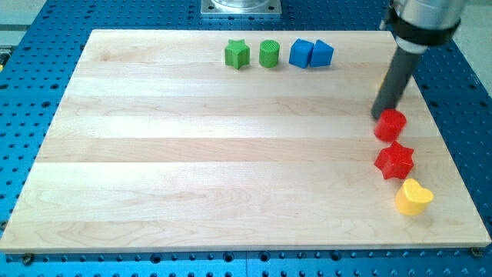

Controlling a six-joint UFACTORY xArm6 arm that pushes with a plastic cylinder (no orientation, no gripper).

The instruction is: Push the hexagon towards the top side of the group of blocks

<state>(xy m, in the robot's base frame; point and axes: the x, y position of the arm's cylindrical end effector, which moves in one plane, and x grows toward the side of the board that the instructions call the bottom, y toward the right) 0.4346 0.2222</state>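
Contact looked close in the camera view: my tip (379, 115) sat just at the upper left of the red cylinder (390, 125), near the right edge of the tabletop (192, 154), touching it or nearly so. No tool with jaws showed, only the bare rod, so there was nothing to spread or press together. Below the cylinder lay a red star (394, 161) and, nearer the bottom right corner, a yellow heart (413, 197). Along the top edge stood a green star (237, 54), a green cylinder (269, 54) and two blue blocks (300, 53) (322, 54). I judged that a good push would need the tip kept below the yellow hexagon, between it and the red cylinder, then a steady stroke toward the top edge, without nudging the star.
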